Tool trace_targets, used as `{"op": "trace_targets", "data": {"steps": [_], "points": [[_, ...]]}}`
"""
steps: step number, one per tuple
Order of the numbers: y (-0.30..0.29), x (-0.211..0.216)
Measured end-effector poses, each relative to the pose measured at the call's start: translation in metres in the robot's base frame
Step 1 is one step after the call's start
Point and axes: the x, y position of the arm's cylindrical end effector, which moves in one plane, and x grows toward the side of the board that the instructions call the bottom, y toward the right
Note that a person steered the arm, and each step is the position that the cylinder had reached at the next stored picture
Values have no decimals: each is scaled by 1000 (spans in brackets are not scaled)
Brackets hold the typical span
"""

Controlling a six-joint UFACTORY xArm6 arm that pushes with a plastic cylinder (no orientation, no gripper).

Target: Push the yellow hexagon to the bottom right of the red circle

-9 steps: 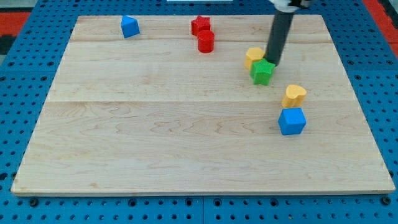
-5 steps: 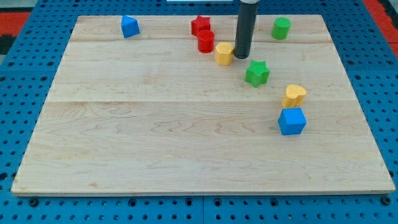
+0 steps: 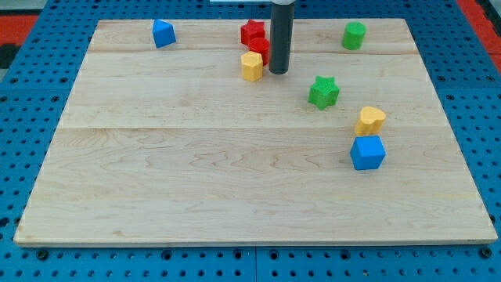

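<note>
The yellow hexagon [image 3: 251,66] lies near the view's top centre, just below and slightly left of the red circle [image 3: 260,48], touching it. My tip [image 3: 278,72] is right beside the hexagon on its right side, and the rod stands just right of the red circle. A red star [image 3: 251,31] sits just above the red circle.
A blue block [image 3: 163,34] is at the top left. A green cylinder [image 3: 354,35] is at the top right. A green star [image 3: 323,92], a yellow heart [image 3: 370,120] and a blue cube [image 3: 367,152] stand at the right of the wooden board [image 3: 196,172].
My tip has moved left across the board, pushing the yellow hexagon from beside the green star to below the red circle. The green cylinder came into sight as the rod moved off it.
</note>
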Motion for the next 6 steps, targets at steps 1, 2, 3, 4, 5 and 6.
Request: {"op": "trace_targets", "data": {"steps": [1, 2, 3, 4, 5, 6], "points": [[0, 0], [0, -8], [0, -14], [6, -14], [6, -15], [8, -15]]}}
